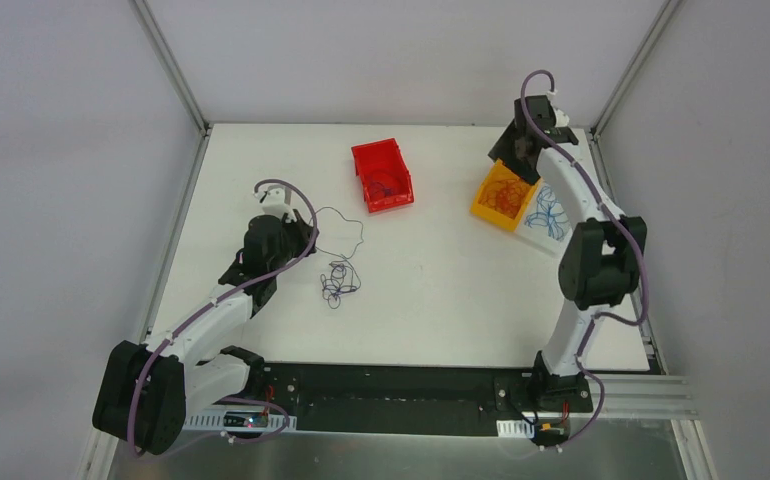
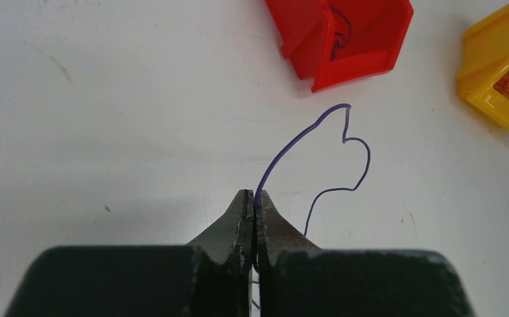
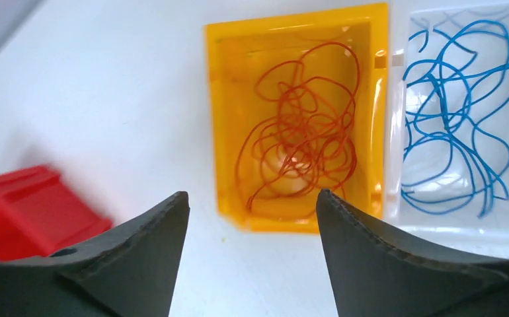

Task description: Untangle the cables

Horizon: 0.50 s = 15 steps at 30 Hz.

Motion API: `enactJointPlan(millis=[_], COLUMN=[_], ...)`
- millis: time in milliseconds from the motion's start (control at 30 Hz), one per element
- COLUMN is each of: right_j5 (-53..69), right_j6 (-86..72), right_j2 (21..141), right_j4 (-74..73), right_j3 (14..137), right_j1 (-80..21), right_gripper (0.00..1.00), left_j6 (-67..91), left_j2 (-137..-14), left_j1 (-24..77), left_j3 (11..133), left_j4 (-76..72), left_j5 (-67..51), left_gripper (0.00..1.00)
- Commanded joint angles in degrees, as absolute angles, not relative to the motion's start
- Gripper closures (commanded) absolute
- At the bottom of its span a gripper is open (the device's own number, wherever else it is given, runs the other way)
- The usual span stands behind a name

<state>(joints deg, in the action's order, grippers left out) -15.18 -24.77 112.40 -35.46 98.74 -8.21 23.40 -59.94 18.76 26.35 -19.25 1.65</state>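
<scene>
on the left half of the worktop (image 1: 441,300), the left claw (image 2: 254,198) is pressed together and pinches one purple cable (image 2: 369,157) right at its tips. from the pinch this cable arcs up and away toward the red bin (image 2: 371,39), bends back in a loop and runs down past the right finger. beside that arm, toward the middle of the worktop, lies a purple tangle (image 1: 339,283), a small dark knot on the white surface. a few purple strands sit inside the red bin at the far side.

over at the far right corner, the right claw (image 3: 252,195) hangs with its fingers spread wide and nothing between them, above the far edge of the yellow bin (image 3: 291,20). red-orange cables (image 3: 305,125) lie coiled in a loose heap in that bin. touching its right side is a clear tray (image 3: 463,234) that holds the blue cables (image 3: 457,119), looped over one another.
</scene>
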Motion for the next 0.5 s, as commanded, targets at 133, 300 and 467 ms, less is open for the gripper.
enactJointPlan(millis=[133, 300, 467], right_j5=[-0.1, 14.3, 21.3], right_j6=[-13.4, -13.2, -14.7], right_j2=[88.9, 74.9, 66.0], right_j4=[-25.1, -5.5, 13.1], right_j3=[80.0, 58.7, 42.2], right_j1=[-18.9, -26.8, -31.6], right_gripper=[0.15, 0.14, 0.14], left_j6=[23.0, 27.1, 29.8], left_j2=[-59.5, -57.6, -54.5], left_j1=[19.4, 20.1, 22.4], left_j3=[26.1, 29.9, 40.5], left_j4=[-27.4, -27.3, -18.7], left_j5=[-10.0, -17.4, -19.0], left_gripper=[1.0, 1.0, 1.0])
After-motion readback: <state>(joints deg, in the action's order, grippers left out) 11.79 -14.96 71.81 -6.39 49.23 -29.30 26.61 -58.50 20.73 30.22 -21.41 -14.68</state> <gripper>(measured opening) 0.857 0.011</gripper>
